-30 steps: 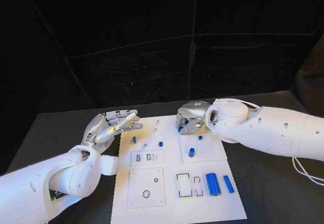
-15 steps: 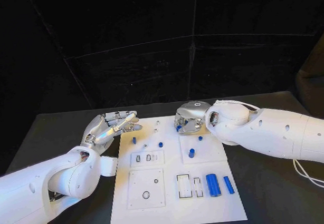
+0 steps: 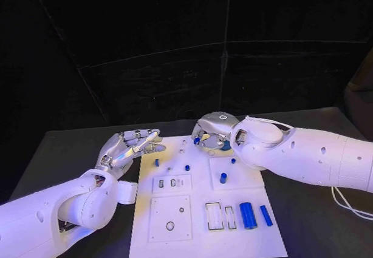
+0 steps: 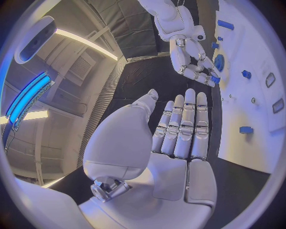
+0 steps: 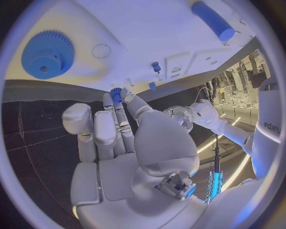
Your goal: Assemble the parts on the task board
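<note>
The white task board [image 3: 205, 237] lies in the middle of the black table. My right hand [image 3: 210, 132] hovers over the board's far edge and pinches a small blue gear [image 5: 116, 92] at its fingertips. Beneath it a large blue gear [image 5: 47, 54] sits on the board. My left hand [image 3: 133, 144] is beside the board's far left corner, fingers straight and holding nothing. Small blue pegs [image 3: 187, 166] stand in the board's far half, one [image 3: 223, 177] near the middle. Two blue cylinders [image 3: 247, 214] lie at the near right.
A raised square plate with a round hole [image 3: 169, 214] and rectangular slots [image 3: 214, 215] take up the board's near half. Black table [image 3: 75, 157] surrounds the board, with a dark curtain behind.
My right hand has swung slightly left over the board's far edge, still pinching the small gear. The left hand has barely moved. The camera has shifted a little.
</note>
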